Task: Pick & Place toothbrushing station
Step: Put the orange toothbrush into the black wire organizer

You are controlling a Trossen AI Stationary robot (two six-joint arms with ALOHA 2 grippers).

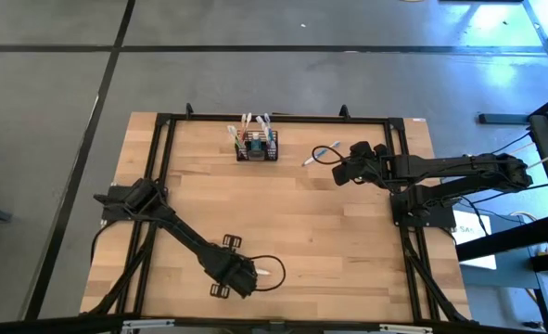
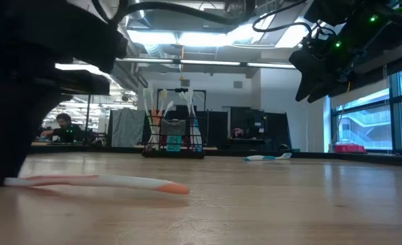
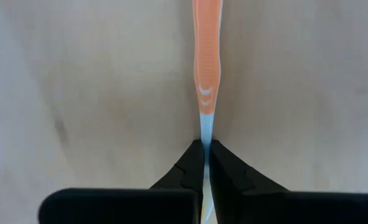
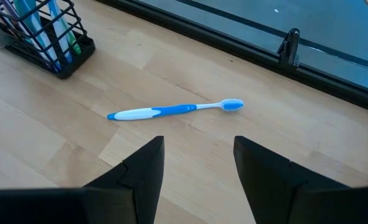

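Observation:
The black wire-mesh basket (image 1: 257, 147) stands upright at the table's far middle with several toothbrushes and a teal tube in it; it also shows in the low view (image 2: 173, 139) and in the right wrist view (image 4: 50, 37). A blue-and-white toothbrush (image 4: 174, 111) lies flat on the table to the right of the basket. My right gripper (image 4: 199, 149) is open and empty, above the table just near and right of that brush. My left gripper (image 1: 253, 276) is near the table's front edge, shut on an orange-and-white toothbrush (image 2: 98, 182). My left gripper pinches the orange toothbrush's thin pale part (image 3: 206, 134), just behind the orange grip, between its two fingers. The fingers point nearly straight down and lie across the brush. The brush sticks out past the fingertips toward the right, low over the table, its orange end (image 2: 177, 189) on the wood.
A black metal frame (image 1: 283, 118) runs around the table top. The wood between the basket and my left gripper is bare. A person (image 2: 63, 128) sits in the room far behind the table.

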